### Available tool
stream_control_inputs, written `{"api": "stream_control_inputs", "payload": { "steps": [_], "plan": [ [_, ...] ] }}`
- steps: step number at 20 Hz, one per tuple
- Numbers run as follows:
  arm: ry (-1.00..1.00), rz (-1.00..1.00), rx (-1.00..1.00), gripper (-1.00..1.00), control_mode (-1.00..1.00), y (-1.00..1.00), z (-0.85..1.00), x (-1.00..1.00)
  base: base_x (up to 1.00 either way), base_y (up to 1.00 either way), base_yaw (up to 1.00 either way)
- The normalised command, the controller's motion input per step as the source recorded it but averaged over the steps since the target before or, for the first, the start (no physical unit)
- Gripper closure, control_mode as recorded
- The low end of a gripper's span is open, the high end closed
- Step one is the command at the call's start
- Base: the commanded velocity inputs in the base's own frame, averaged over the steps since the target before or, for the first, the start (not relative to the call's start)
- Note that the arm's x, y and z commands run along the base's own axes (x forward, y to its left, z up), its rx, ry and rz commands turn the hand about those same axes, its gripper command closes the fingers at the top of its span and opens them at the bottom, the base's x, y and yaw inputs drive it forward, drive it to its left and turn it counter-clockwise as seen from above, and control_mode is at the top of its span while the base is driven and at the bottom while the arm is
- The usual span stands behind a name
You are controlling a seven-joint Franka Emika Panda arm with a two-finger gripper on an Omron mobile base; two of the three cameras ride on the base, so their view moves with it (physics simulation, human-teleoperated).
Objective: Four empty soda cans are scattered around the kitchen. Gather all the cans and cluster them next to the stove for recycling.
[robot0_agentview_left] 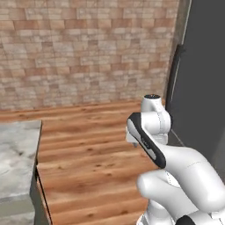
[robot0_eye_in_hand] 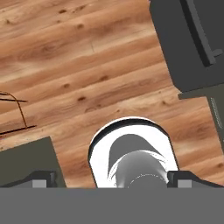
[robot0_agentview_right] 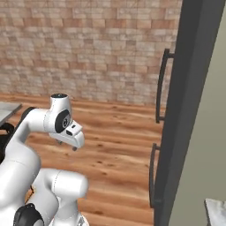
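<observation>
While the base faces the brick wall [robot0_agentview_left: 88,52] across bare wood floor [robot0_agentview_left: 96,149], I cannot tell from here where any of the soda cans are, or the stove they are meant to sit beside. A corner of marble worktop [robot0_agentview_left: 15,158] shows at the lower left of the left base view, and I can make out nothing standing on the part I see. To the right rises a tall dark door [robot0_agentview_right: 190,110] with a long vertical handle [robot0_agentview_right: 161,86].

The arm [robot0_agentview_left: 149,136] is folded close over the base with the hand pointing down at the planks. In the hand view the two fingertips sit at opposite ends of the bottom edge, so the jaws are spread wide with nothing between them.

My reading is that this is a search or travel step, and no can is gathered at the stove as far as I can see. I expect the empty cans to be very light, thin-walled and smooth. A hard squeeze would probably dent one, and a sideways nudge could tip it or send it rolling. I would come in level, take a can around the middle of its body and close gently, keeping off the rim and silver top.
</observation>
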Motion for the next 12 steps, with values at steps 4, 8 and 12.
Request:
{"api": "stream_control_inputs", "payload": {
  "steps": [4,8,12],
  "plan": [
    [0.0,0.0,0.0,-1.0,1.0,0.0,0.0,0.0,0.87,-0.24,0.23],
    [0.0,0.0,0.0,-1.0,1.0,0.0,0.0,0.0,0.85,-0.19,0.24],
    [0.0,0.0,0.0,-1.0,1.0,0.0,0.0,0.0,0.7,0.11,0.13]
  ]
}}
